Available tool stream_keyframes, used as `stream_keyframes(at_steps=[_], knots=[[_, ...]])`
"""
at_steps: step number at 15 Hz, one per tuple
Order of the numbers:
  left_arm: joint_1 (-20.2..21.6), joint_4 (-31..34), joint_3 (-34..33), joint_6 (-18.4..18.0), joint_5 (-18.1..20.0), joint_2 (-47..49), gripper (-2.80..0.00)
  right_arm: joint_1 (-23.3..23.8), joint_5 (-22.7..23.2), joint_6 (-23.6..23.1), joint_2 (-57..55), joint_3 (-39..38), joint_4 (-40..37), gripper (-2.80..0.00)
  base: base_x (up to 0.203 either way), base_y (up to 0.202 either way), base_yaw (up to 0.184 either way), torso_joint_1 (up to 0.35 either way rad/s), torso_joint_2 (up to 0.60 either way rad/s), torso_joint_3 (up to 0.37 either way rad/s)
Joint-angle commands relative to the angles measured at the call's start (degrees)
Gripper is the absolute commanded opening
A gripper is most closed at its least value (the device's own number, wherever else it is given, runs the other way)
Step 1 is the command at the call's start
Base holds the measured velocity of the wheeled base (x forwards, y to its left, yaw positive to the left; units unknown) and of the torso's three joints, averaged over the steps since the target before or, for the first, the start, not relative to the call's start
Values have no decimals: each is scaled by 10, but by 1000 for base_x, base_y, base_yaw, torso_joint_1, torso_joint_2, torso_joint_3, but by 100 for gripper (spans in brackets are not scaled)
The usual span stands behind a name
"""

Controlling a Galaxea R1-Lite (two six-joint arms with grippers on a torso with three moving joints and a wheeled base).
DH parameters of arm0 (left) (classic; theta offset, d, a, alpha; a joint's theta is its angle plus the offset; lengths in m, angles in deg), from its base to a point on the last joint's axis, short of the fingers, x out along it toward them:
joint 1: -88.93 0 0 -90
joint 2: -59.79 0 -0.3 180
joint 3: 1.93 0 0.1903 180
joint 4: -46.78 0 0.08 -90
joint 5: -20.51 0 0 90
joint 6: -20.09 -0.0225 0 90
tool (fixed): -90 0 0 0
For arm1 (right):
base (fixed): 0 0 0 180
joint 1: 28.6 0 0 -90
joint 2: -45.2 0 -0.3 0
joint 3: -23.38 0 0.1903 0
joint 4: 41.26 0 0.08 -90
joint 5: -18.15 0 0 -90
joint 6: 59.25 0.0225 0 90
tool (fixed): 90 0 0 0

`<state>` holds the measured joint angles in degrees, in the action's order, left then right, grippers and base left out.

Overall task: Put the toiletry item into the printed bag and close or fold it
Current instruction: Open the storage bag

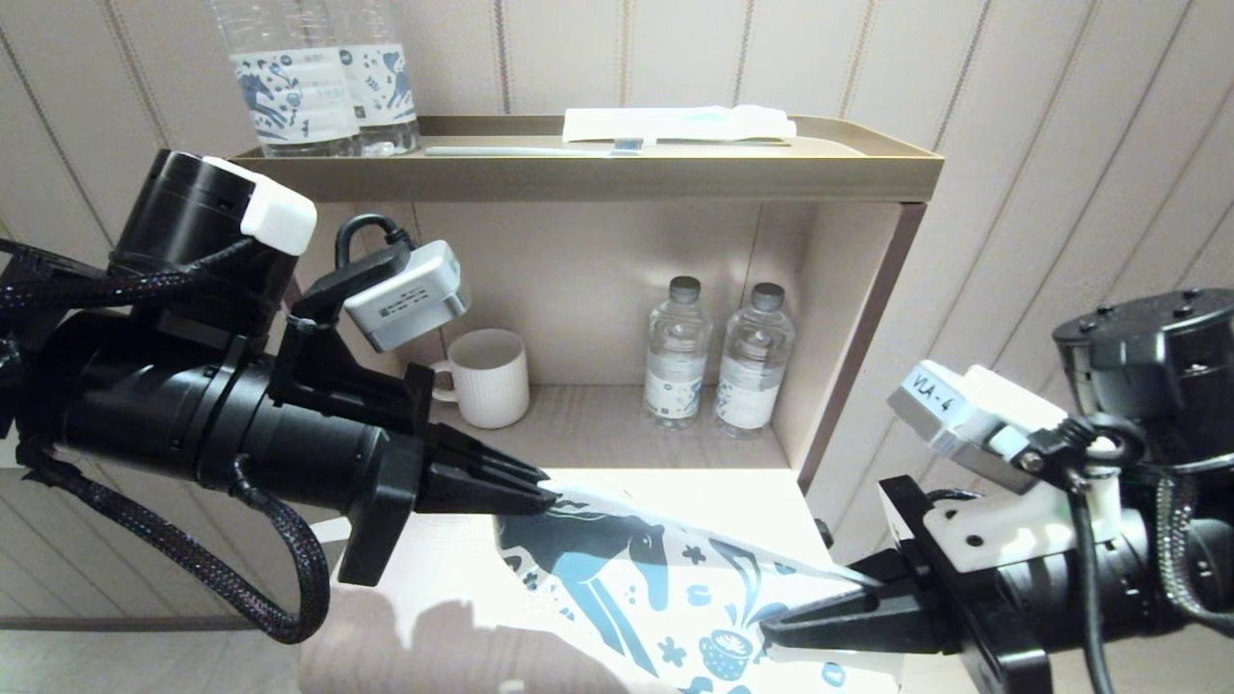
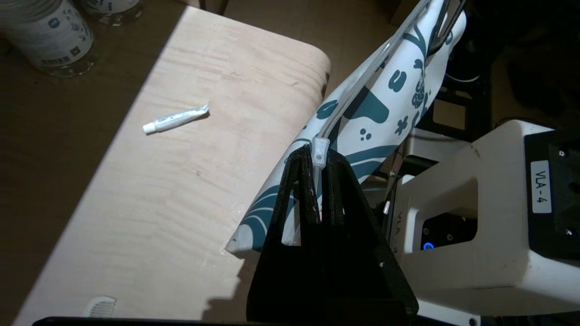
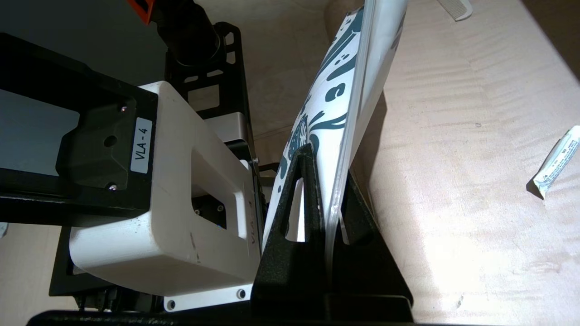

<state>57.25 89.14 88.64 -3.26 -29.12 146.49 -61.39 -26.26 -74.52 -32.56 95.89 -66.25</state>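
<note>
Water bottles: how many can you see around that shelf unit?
4. Two large water bottles stand on the top tray, at its left end. Two smaller bottles stand side by side in the open compartment below, right of the white mug. Others may be hidden.

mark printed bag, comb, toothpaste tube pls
printed bag (image 1: 617,569), head view, on the horse print.
comb (image 2: 100,306), left wrist view, on its teeth at the table edge.
toothpaste tube (image 2: 176,119), left wrist view, mid-body.
</note>
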Motion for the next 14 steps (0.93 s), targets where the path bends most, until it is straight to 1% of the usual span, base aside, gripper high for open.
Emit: stream_keyframes(at_steps=[1,9,11,14], knots=[[12,1,-2,-1,2,-7,-280,0,2,-1,9,-3,0,-280,0,0,0,0,0,0],[36,3,-11,-1,2,-19,-280,1,2,-1,9,-7,1,-280,0,0,0,0,0,0],[38,2,-23,-2,2,-23,-280,1,2,-1,9,-7,1,-280,0,0,0,0,0,0],[38,2,-14,-3,3,-20,-280,-1,2,-1,6,-7,1,-280,0,0,0,0,0,0]])
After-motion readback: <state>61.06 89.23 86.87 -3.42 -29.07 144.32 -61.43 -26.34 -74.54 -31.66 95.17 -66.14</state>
